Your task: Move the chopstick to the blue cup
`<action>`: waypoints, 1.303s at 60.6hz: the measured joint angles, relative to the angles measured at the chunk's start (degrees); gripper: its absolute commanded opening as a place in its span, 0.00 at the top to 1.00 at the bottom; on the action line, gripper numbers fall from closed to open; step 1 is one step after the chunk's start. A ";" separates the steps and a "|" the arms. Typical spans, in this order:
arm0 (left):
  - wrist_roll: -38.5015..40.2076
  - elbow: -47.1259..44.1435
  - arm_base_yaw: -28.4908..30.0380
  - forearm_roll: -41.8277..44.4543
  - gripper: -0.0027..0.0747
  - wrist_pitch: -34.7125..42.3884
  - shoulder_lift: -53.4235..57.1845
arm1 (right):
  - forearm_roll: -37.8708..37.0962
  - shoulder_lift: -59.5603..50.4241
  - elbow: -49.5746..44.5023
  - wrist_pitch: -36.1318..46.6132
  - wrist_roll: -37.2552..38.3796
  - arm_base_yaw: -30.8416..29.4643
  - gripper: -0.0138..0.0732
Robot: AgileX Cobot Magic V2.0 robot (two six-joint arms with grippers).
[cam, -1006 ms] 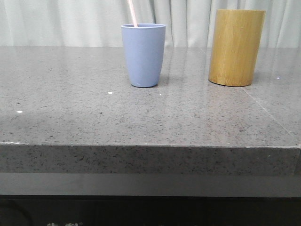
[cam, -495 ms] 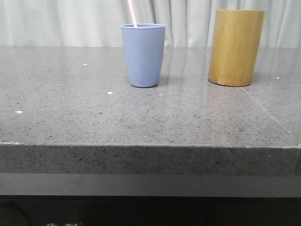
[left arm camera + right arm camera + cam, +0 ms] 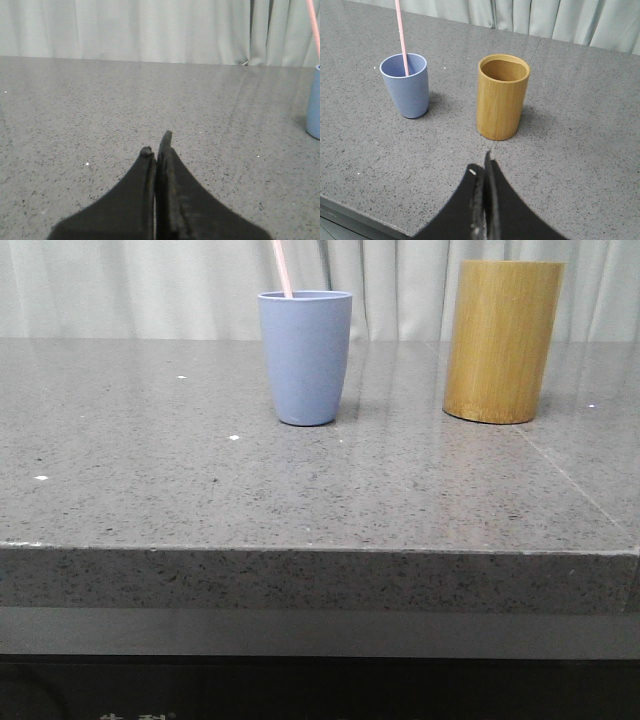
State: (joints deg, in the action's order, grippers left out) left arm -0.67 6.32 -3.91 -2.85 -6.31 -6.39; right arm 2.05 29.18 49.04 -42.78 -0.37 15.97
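The blue cup (image 3: 305, 357) stands upright on the grey stone table (image 3: 200, 490), left of centre at the back. A pale pink chopstick (image 3: 282, 268) stands inside it, leaning on its rim and rising out of the frame. The cup (image 3: 406, 85) and chopstick (image 3: 400, 35) also show in the right wrist view, and at the edge of the left wrist view (image 3: 314, 102). My left gripper (image 3: 156, 145) is shut and empty, low over bare table, well left of the cup. My right gripper (image 3: 482, 167) is shut and empty, in front of the bamboo cylinder. Neither gripper shows in the front view.
A taller tan bamboo cylinder (image 3: 502, 340) stands right of the blue cup; its inside (image 3: 503, 70) looks empty. The table's front edge (image 3: 320, 550) runs across the front view. A pale curtain (image 3: 150, 285) hangs behind the table.
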 measured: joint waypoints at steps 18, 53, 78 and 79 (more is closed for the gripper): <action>0.00 -6.41 1.43 -1.04 0.99 4.34 6.63 | 0.00 0.00 0.00 0.00 0.00 0.00 0.92; 0.00 -6.41 1.43 -1.04 0.99 5.70 6.63 | 0.00 0.00 0.00 -0.10 0.00 0.00 0.92; 0.00 -6.41 1.43 -1.10 0.99 5.70 6.63 | 0.00 0.00 0.00 -0.10 0.00 0.00 0.92; 0.00 -6.41 1.43 -1.10 0.99 5.70 6.63 | 0.00 0.00 0.00 -0.10 0.00 0.00 0.92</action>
State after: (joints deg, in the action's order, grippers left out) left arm -0.67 -0.08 -2.49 -3.95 -0.61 0.24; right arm 2.05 29.18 49.04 -42.88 -0.37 15.97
